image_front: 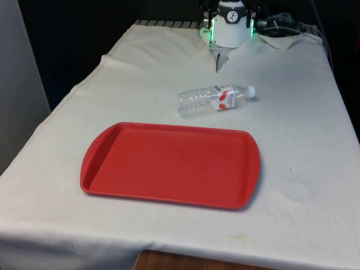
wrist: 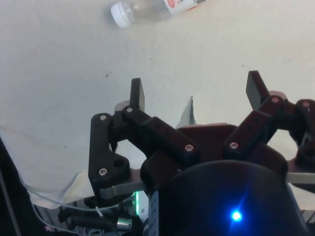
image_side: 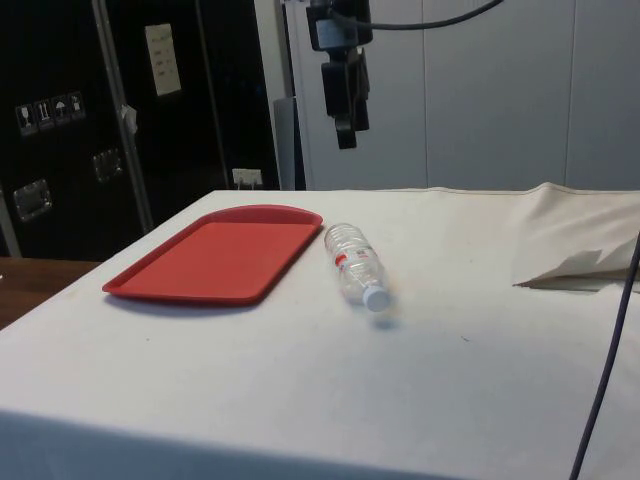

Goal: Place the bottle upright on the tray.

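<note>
Bottle (image_front: 216, 99) first: clear plastic with a white cap and a red-and-white label, it lies on its side on the white-clothed surface (image_front: 304, 169), not upright and not on the tray. In the front view it sits at about 12 o'clock from the red tray (image_front: 169, 191), just beyond the tray's far rim with a strip of cloth between them, so the two are near but apart. Its cap points toward 3 o'clock in that view, tilted slightly away, and the base toward 9 o'clock. In the side view the bottle (image_side: 356, 265) lies just beside the tray (image_side: 180, 275), cap end nearer that camera. The bottle looks empty or nearly so, though I cannot be sure through the clear plastic.

The tray is a flat rectangle with rounded corners and a low raised rim, its long side running across the front view.

My end effector (image_side: 346, 135) hangs in the air well above the surface, roughly over the bottle, touching nothing. In the wrist view my end effector (wrist: 194, 91) has its two black fingers (wrist: 137, 93) spread wide apart with only bare cloth between them, and the bottle's capped end (wrist: 121, 13) lies on the cloth ahead of them.
</note>
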